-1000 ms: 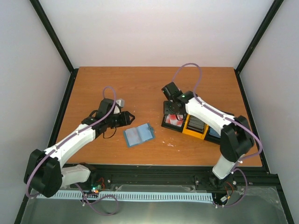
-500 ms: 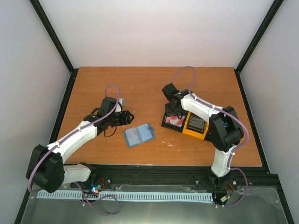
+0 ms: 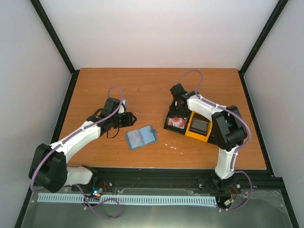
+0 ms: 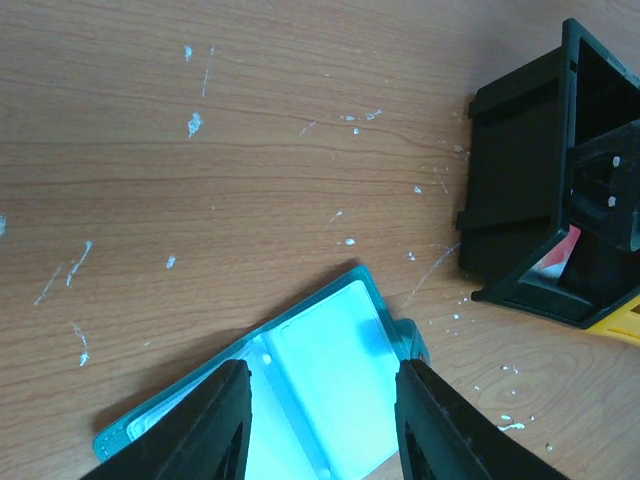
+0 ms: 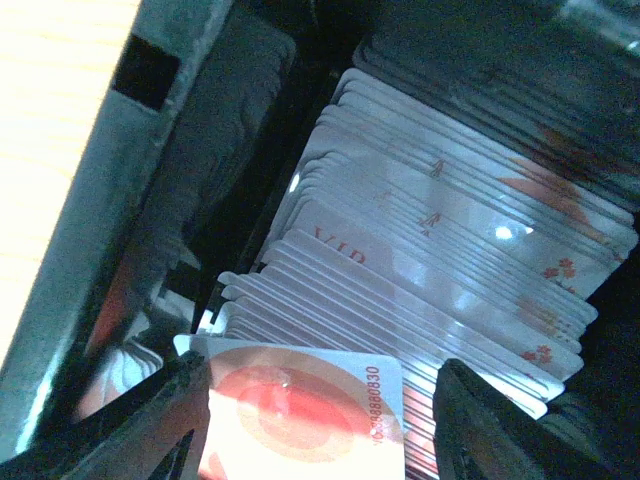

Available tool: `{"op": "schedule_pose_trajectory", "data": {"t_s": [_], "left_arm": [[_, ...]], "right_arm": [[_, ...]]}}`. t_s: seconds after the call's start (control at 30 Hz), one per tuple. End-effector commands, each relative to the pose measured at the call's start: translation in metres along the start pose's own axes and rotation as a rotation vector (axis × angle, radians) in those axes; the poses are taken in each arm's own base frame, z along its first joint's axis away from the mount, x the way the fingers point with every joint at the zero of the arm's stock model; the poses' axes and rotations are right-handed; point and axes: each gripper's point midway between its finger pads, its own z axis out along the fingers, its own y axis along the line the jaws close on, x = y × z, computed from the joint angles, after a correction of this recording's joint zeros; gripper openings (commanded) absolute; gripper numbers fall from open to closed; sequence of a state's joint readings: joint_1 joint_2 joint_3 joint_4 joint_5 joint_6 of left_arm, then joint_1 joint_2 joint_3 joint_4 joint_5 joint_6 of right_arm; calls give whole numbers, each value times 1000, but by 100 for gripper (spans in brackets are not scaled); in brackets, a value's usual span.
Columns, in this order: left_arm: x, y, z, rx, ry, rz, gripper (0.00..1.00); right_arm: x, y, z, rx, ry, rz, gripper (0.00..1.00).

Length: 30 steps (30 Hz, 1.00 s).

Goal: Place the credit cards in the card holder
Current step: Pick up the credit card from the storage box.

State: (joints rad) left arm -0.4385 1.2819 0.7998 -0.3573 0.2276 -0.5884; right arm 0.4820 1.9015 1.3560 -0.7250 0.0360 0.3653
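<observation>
Top view: card holder (image 3: 141,137) lies open, lower centre of the table. Left gripper (image 3: 132,118) is just up-left of it, right gripper (image 3: 177,115) is down in the tray's (image 3: 198,127) left bin.
Left wrist: jaws apart, nothing in them, holder underneath.
Right wrist: jaws wide open, either side of a red-and-white card (image 5: 300,410) at bottom of frame, not pinching it. The stacked cards (image 5: 450,230) are behind.

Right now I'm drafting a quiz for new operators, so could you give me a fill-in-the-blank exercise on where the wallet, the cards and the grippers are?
1. The card holder lies ____ on the table, its inner pockets facing up.
2. The right gripper reaches into the ____-coloured compartment of the tray, where the credit cards stand.
3. The left gripper, jaws apart near the card holder, holds ____.

Missing words: open; black; nothing.
</observation>
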Motion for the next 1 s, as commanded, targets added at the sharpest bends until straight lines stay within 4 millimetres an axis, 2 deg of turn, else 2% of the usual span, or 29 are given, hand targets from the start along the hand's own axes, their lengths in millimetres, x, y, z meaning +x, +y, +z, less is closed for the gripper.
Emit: {"op": "schedule_pose_trajectory", "data": {"t_s": [0.0, 0.2, 0.63, 0.73, 0.97], "left_arm": [[-18, -6, -4, -2, -40, 27, 41], [-20, -6, -2, -6, -42, 26, 41], [-20, -6, 2, -4, -32, 28, 41], [-21, -8, 2, 0, -35, 28, 41], [-22, -8, 2, 4, -36, 26, 41]], "right_arm": [[-6, 15, 0, -94, -7, -19, 59], [-6, 27, -17, -204, -47, -9, 50], [-2, 30, -38, -269, -70, -1, 28], [2, 32, -38, -284, -61, -13, 23], [12, 32, -27, -286, -19, -50, 24]]}}
